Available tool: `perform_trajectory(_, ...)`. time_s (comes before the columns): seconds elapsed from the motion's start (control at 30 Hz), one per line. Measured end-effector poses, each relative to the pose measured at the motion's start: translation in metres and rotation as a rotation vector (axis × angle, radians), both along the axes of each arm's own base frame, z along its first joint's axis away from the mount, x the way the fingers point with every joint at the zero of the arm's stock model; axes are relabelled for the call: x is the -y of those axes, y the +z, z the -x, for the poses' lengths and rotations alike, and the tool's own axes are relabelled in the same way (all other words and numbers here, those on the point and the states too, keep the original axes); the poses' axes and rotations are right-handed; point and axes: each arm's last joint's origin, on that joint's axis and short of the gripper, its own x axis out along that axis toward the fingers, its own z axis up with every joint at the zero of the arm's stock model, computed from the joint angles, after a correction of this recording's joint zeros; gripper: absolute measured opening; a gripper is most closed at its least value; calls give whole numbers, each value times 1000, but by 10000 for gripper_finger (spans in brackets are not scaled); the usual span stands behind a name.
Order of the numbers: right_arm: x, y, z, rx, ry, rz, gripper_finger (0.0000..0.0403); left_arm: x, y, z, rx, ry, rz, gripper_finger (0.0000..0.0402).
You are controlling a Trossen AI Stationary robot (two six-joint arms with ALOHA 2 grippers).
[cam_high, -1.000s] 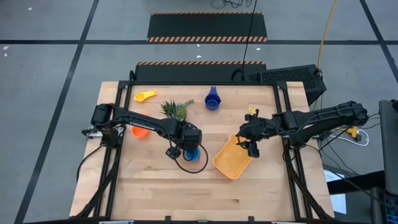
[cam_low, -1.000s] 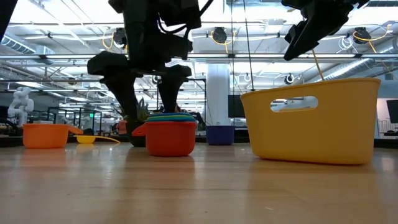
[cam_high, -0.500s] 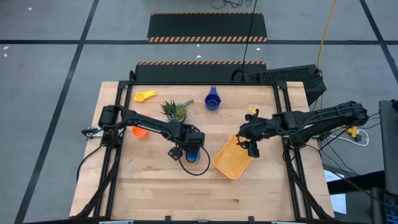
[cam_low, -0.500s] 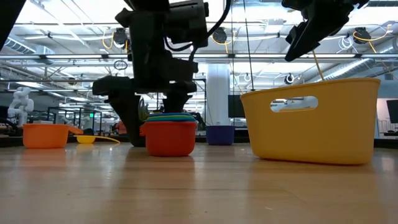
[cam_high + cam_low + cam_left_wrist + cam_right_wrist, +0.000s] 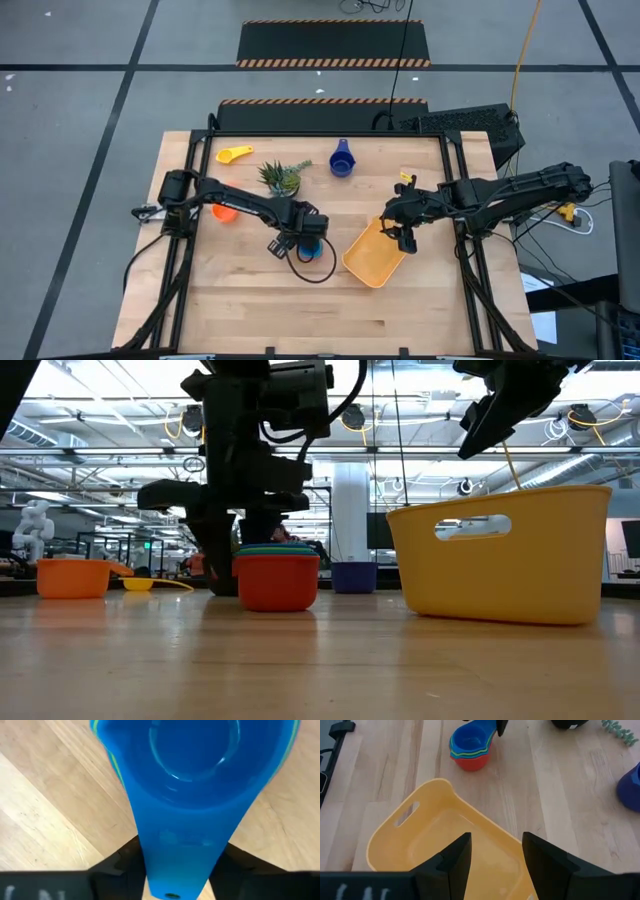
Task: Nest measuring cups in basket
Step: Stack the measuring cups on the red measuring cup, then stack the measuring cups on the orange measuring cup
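Stack (image 5: 276, 578): near the middle of the table, we see a red cup at the bottom with green and blue rims nested inside it. It sits on the wood, left of the basket and apart from it.

Left gripper (image 5: 300, 243): we find it lower than a second ago, now down at the stack. In the left wrist view the blue handle (image 5: 181, 855) runs between the two dark fingers, which sit at either side of it. The jaws have come in from wide open to about half. We cannot tell whether they already pinch the handle.

Change: the left arm has dropped and begun to close, while stack, basket and loose cups lie where they were. We judge this as the start of a grasp on the stack, which would then go to the basket.

Basket (image 5: 372, 260): right of the stack, empty, standing on the table at an angle to its edges. No cup is in it yet.

Right gripper (image 5: 492, 852): it hovers over the basket's far right rim, unmoved, jaws partly apart and holding nothing.

Orange cup (image 5: 224, 212): far left, beside the left arm, loose.

Plant (image 5: 281, 177): farther back, left of centre.

Dark blue cup (image 5: 342, 161): far side, middle, loose.

Yellow cup (image 5: 234, 155): far left, loose. We judge three cups are left to nest.
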Motion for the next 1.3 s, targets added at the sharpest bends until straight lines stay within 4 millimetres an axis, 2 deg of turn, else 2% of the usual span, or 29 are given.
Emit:
perform_trajectory(0.07,0,0,0,-2,-7,-6,169,2,0,1,-5,4,0,155)
perform_trajectory(0.17,0,-1,1,-9,-10,-8,169,5,0,1,-5,8,2,159)
perform_trajectory(0.43,0,-1,1,-14,-10,-7,169,17,0,2,-3,6,5,268)
perform_trajectory(0.53,0,-1,1,-14,-10,-7,169,20,0,3,-2,-4,3,288)
perform_trajectory(0.63,0,-1,1,-14,-10,-7,169,21,0,3,0,-8,-10,292)
perform_trajectory(0.77,0,-1,1,-14,-10,-8,169,22,0,3,1,-4,-11,263)
perform_trajectory(1.0,0,-1,1,-14,-10,-7,169,22,0,3,3,14,-10,159)
perform_trajectory(1.3,0,-1,1,-15,-10,-7,169,21,0,3,1,18,-10,159)
